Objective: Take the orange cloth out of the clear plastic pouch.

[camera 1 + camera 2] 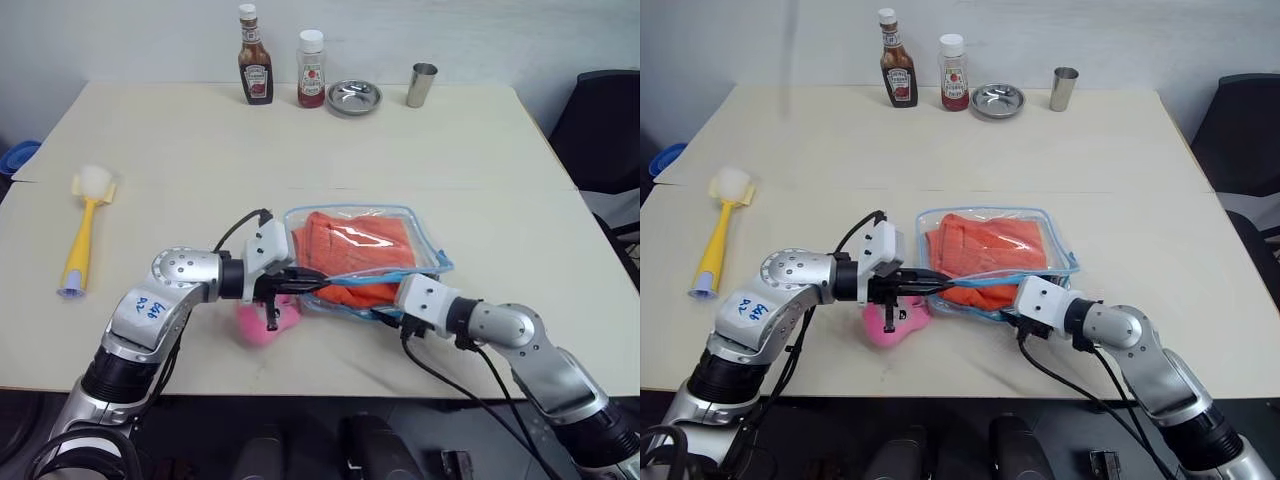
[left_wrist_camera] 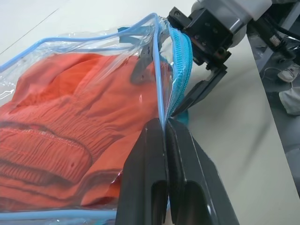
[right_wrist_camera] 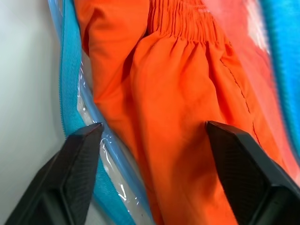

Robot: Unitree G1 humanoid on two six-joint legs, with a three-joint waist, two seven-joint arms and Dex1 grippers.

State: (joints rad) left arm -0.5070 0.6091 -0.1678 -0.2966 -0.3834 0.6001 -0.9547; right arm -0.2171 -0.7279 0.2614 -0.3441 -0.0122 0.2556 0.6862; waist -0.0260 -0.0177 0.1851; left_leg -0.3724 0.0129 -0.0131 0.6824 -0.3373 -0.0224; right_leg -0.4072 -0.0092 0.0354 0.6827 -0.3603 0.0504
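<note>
— Where do we find the clear plastic pouch [image 1: 365,262] right now?

— It lies flat on the table [image 1: 300,140], near the front edge and a little right of centre, with the orange cloth [image 1: 355,250] bunched inside it. A fold of the cloth shows at the pouch's open near edge.

— And our left gripper [image 2: 165,140]?

— We see its two black fingers pressed together on the pouch's blue-trimmed edge, pinching the plastic and lifting that lip slightly. Just below it on the table sits a pink plush toy [image 1: 262,322].

— What about the right gripper [image 3: 154,136]?

— Its fingers stand wide apart at the pouch's mouth, one finger [image 3: 77,159] over the blue zipper trim, the other [image 3: 243,164] over the orange fabric. We see nothing clamped between them.

— Anything else on the table?

— A yellow brush [image 1: 85,235] far left; at the back, two sauce bottles [image 1: 256,68], a metal dish [image 1: 353,97] and a metal cup [image 1: 421,84].
</note>
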